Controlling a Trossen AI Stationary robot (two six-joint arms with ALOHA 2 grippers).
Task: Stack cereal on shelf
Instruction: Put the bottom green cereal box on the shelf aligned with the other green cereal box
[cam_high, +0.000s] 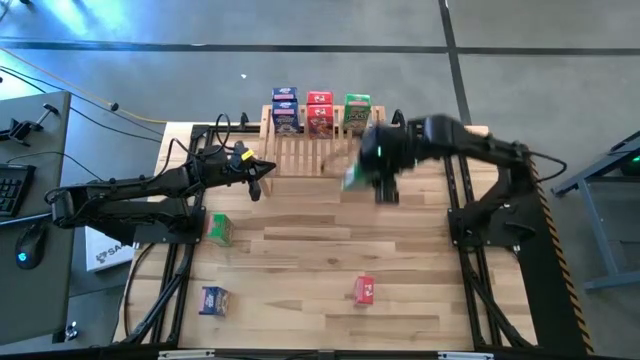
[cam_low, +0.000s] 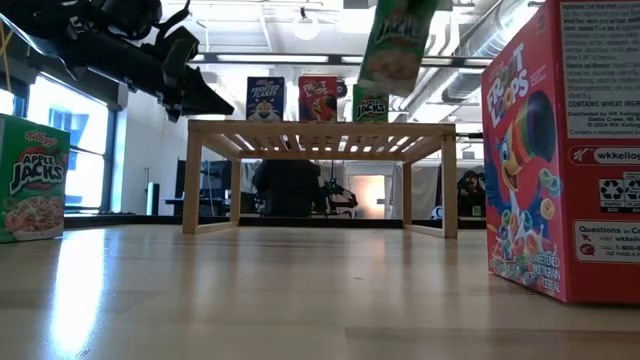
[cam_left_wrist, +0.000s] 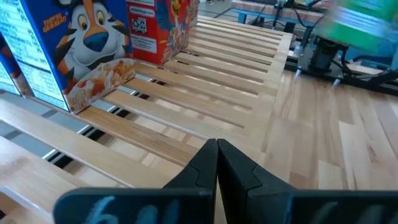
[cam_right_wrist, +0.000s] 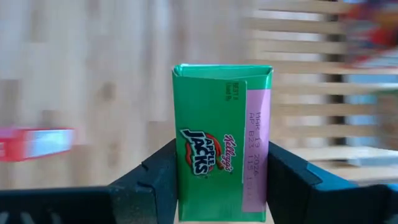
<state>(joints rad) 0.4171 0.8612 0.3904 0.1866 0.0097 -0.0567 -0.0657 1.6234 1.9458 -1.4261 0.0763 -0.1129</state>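
Closest thing in the low view is a red Froot Loops box (cam_low: 563, 150) standing upright on the table (cam_high: 330, 260), so near the lens it fills the whole edge of the shot. The same box shows from above as a small red one (cam_high: 364, 290) well out in front of the shelf (cam_high: 312, 152). Also out in front of the shelf, off toward the left arm's side, there's a green Apple Jacks box (cam_high: 220, 229) and a blue box (cam_high: 213, 299) farther out still, both just sitting on the wood. On the shelf's back edge three boxes stand in a row: a blue Frosted Flakes (cam_high: 285, 110), a red one (cam_high: 320, 113) and a green one (cam_high: 357, 113); from above each of the first two looks like it has a second box of the same color under or behind it, can't really tell which. The right gripper (cam_right_wrist: 221, 180) is up in the air just off the front corner of the shelf on the right arm's side, fingers clamped on both sides of another green Apple Jacks box (cam_right_wrist: 222, 140). In the low view that box (cam_low: 398, 45) hangs tilted, higher than the slats and not touching anything. The left gripper (cam_left_wrist: 217, 163) hovers above the shelf's front edge at the other end, fingers pressed together with nothing between them. The Frosted Flakes box looms right ahead of its wrist camera.
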